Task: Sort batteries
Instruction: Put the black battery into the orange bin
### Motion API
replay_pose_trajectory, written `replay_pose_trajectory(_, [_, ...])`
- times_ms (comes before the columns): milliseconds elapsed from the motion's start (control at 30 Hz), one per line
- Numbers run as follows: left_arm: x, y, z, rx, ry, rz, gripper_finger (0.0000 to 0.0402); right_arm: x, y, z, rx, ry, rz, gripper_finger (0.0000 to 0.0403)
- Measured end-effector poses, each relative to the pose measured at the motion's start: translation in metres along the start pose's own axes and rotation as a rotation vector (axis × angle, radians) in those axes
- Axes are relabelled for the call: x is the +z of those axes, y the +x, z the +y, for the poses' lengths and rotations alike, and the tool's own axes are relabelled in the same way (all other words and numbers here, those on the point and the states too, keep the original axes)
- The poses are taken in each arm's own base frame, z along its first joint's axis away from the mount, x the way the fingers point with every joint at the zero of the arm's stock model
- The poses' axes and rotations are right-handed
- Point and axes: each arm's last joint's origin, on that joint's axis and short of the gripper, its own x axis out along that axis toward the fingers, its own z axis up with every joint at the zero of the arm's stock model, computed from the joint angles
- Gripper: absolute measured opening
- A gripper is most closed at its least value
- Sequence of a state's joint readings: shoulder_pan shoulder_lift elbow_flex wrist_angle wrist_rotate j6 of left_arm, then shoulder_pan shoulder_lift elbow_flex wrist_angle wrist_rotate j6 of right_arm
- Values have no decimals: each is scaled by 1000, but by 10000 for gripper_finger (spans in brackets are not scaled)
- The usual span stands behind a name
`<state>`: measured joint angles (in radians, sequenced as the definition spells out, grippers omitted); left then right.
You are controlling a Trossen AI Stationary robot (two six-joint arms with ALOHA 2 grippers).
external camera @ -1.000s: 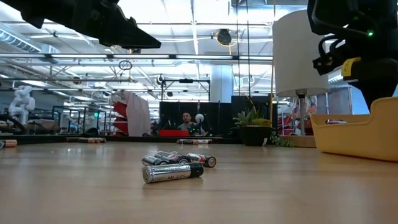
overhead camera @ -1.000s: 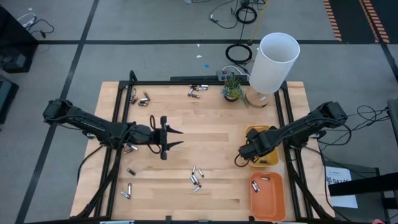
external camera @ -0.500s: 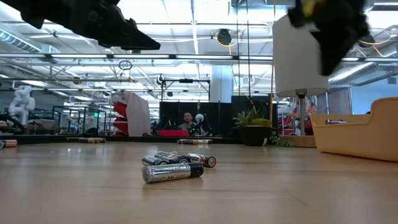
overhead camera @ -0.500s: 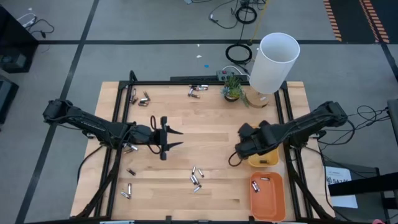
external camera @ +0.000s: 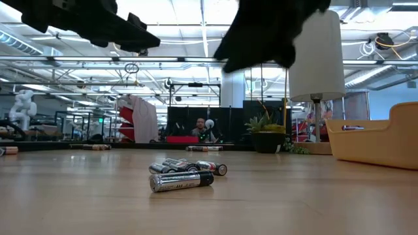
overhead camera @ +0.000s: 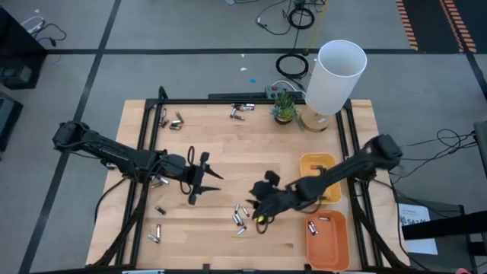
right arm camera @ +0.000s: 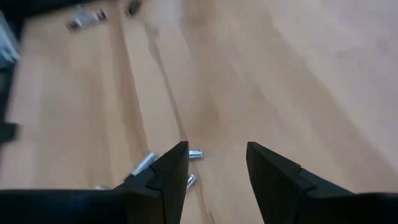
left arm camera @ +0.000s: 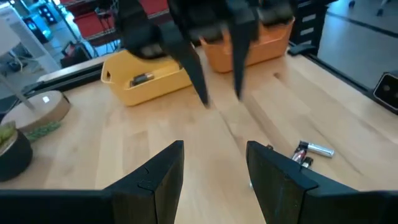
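Several batteries (overhead camera: 240,218) lie in a loose cluster on the wooden table near its front; the low view shows the same batteries (external camera: 183,177) side by side. My right gripper (overhead camera: 259,214) hovers open just right of this cluster, with nothing between its fingers; the nearest cells (right arm camera: 146,163) lie ahead of it. My left gripper (overhead camera: 205,185) stands open above the table's left middle, holding nothing. More batteries lie at the far left (overhead camera: 176,120), far middle (overhead camera: 240,111) and near left (overhead camera: 156,234). Two cells (overhead camera: 316,226) rest in the orange tray (overhead camera: 335,247).
A yellow tray (overhead camera: 313,161) sits right of centre, partly under my right arm, and holds a battery (left arm camera: 140,78). A white lamp (overhead camera: 335,76) and a small plant (overhead camera: 284,108) stand at the far right. Bare wood lies between the two grippers.
My right gripper has swung from over the yellow tray toward the table's left and near edge, tipping from steeply downward to a shallower slant, and now hangs beside the battery cluster. My left gripper has stayed in place but turned its fingers a little toward the near edge.
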<state>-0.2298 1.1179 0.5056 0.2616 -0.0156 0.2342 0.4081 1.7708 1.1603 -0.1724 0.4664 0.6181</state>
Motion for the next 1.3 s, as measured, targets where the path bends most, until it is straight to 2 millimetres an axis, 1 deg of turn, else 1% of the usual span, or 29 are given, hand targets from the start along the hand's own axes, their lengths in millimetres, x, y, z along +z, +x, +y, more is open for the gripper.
replay_pose_trajectory(100, [-2,0,1,52,-35,25,185,-13,22,4,-14,-7,5,153])
replay_pose_trajectory(233, [-6,-1,4,161,-66,83,185,-22,40,1,-62,-14,3,153])
replay_pose_trajectory(333, [-11,-1,5,216,-60,138,185,-23,43,-2,-142,-23,-40,153])
replay_pose_trajectory(567, [-18,5,12,248,-93,179,185,-19,43,-7,-290,-99,-131,153])
replay_pose_trajectory(733, [-28,13,15,243,-100,231,185,-17,45,-11,-293,-117,-121,153])
replay_pose_trajectory(900, [-42,25,16,241,-109,299,185,-13,48,-17,-313,-179,-106,153])
replay_pose_trajectory(1000, [-49,34,14,240,-124,315,185,-7,53,-28,-342,-236,-96,153])
replay_pose_trajectory(1100, [-54,42,13,237,-119,313,185,4,60,-41,-361,-204,-114,153])
replay_pose_trajectory(1233, [-66,47,9,187,-123,386,185,21,68,-54,-259,-139,-142,153])
replay_pose_trajectory(1300, [-68,48,9,184,-117,391,185,24,70,-57,-218,-140,-139,153])
